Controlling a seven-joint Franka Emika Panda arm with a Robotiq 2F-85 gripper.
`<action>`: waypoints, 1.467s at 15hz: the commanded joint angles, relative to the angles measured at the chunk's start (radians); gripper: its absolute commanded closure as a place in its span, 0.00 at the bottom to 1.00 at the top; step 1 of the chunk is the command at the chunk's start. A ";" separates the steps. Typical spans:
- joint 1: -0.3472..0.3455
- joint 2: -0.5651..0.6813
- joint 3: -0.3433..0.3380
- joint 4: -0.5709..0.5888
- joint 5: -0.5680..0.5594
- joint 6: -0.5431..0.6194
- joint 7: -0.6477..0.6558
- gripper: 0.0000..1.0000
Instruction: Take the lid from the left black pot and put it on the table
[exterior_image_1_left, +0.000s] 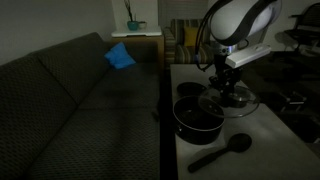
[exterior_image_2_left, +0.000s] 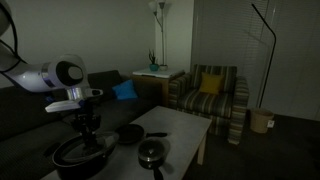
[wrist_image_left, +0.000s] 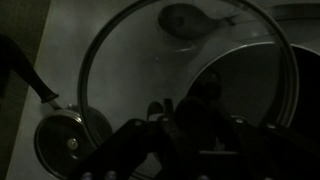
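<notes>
The glass lid (exterior_image_1_left: 234, 101) with its metal rim hangs tilted just above and beside the left black pot (exterior_image_1_left: 196, 119). My gripper (exterior_image_1_left: 224, 86) sits on the lid's centre knob, shut on it. In the wrist view the lid (wrist_image_left: 130, 70) fills most of the frame. My dark fingers (wrist_image_left: 185, 115) close round the knob at the bottom. The light table (wrist_image_left: 70, 50) shows through the glass on one side and the dark pot (wrist_image_left: 255, 95) on the other. In an exterior view my gripper (exterior_image_2_left: 88, 127) is over the pot (exterior_image_2_left: 80, 160). The scene is very dim.
A small lidded saucepan (wrist_image_left: 64, 142) with a long handle stands close beside the lid; both exterior views show it (exterior_image_1_left: 238, 142) (exterior_image_2_left: 150, 152). A shallower black pan (exterior_image_1_left: 190, 90) (exterior_image_2_left: 130, 133) stands farther back on the table (exterior_image_1_left: 262, 150). A sofa (exterior_image_1_left: 80, 100) runs along the table.
</notes>
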 joint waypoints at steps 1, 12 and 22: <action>0.010 -0.154 -0.048 -0.240 -0.005 0.017 0.099 0.85; -0.087 -0.377 -0.033 -0.701 0.013 0.157 0.195 0.85; -0.086 -0.332 -0.033 -0.710 0.007 0.292 0.156 0.60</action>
